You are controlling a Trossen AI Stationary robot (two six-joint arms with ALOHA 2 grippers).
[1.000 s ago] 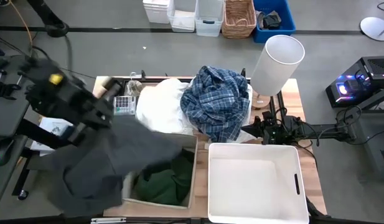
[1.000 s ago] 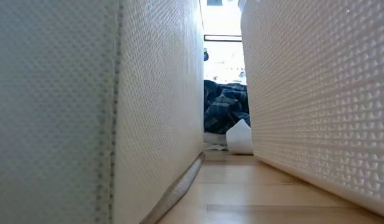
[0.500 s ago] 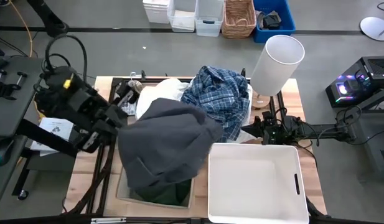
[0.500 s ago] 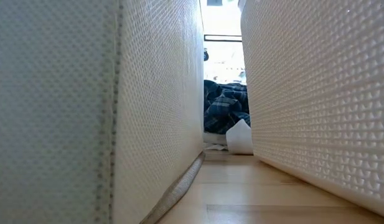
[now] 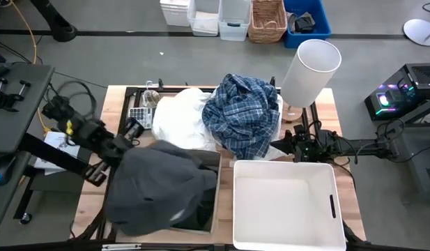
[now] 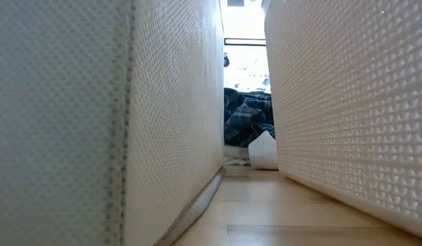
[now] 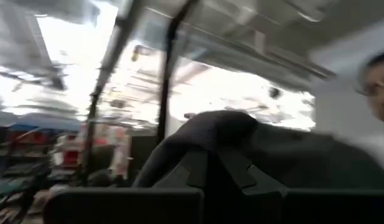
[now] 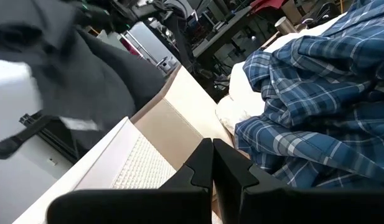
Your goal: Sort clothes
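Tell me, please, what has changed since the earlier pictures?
The left gripper swung the dark grey garment around and now holds it draped over the beige bin, hiding the green garment. The plaid shirt, white clothes, white bin and right gripper stayed put.

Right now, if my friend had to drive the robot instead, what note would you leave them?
Left gripper: at the table's left side, shut on the dark grey garment, which drapes over the left box.
Right gripper: shut and empty, waiting by the plaid shirt at the table's right.
Where things are: plaid shirt on top of the white clothes at the back of the table. The white bin shows nothing inside.
Done: the green garment is in the left box; the grey garment is only half over its box.
Left: let go of the grey one, then sort the plaid shirt and the white clothes.
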